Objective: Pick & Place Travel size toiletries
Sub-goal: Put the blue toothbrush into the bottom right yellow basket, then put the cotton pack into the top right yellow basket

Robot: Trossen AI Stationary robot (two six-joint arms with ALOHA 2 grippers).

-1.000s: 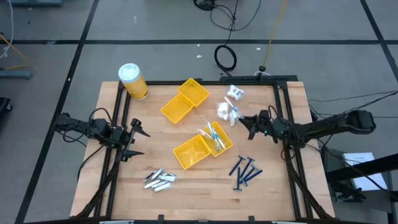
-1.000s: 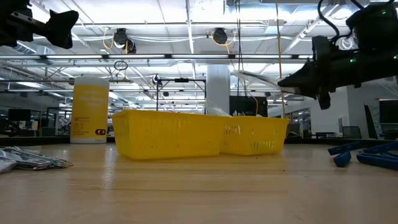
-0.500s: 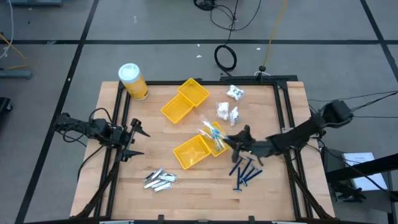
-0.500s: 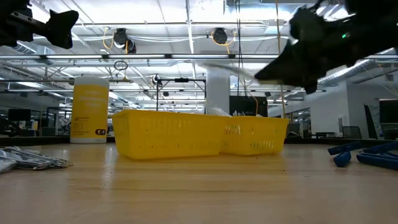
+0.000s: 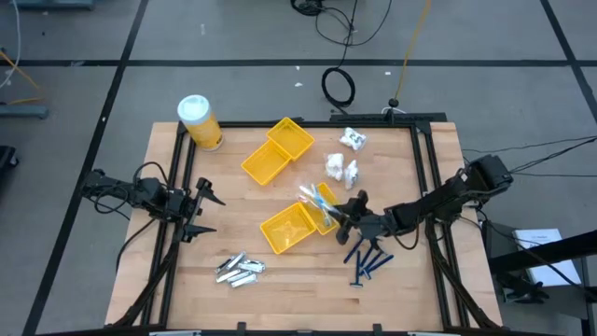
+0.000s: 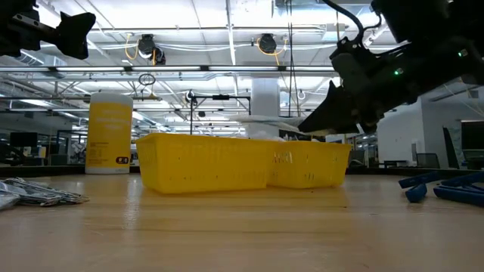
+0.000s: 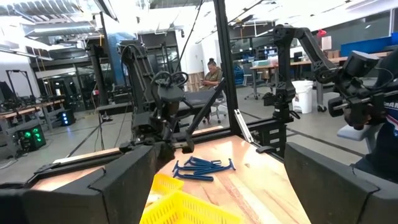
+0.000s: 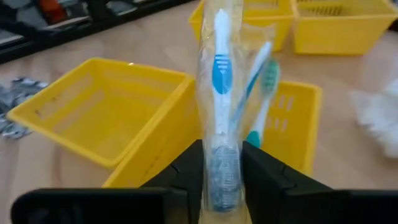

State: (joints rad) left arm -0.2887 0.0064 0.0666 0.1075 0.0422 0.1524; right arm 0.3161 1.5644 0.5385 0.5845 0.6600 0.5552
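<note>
My right gripper [image 5: 343, 211] hangs over the near pair of yellow trays [image 5: 284, 233], shut on a slim toothbrush-like stick in clear wrap [image 5: 315, 198]. More wrapped sticks [image 8: 264, 93] lie in that pair's right compartment. Dark-blue razor sticks [image 5: 367, 258] lie on the wood just near of the gripper. Silver-grey tubes [image 5: 240, 269] lie close to the near edge, and white crinkly packets [image 5: 342, 164] lie farther back. My left gripper [image 5: 201, 210] waits open at the table's left edge. My right gripper pinches the wrapped stick's bristle end [image 8: 221, 155] between its two fingers [image 8: 188, 167]. It comes from the table's right, roughly level and in line with the stick. The stick is lifted clear and projects past the fingertips, its handle end [image 8: 220, 71] out over the tray.
A second pair of yellow trays [image 5: 278, 149] sits toward the far side. A yellow jar with a white lid [image 5: 198, 121] stands at the far left corner. Black frame rails [image 5: 424, 177] run along the table's sides. Bare wood shows between the left gripper and the trays.
My right gripper, shut on the wrapped stick throughout, has swung from beside the white packets toward the near edge and leftward to the near tray pair, then come down closer to the tray's rim. The stick has travelled with it.
</note>
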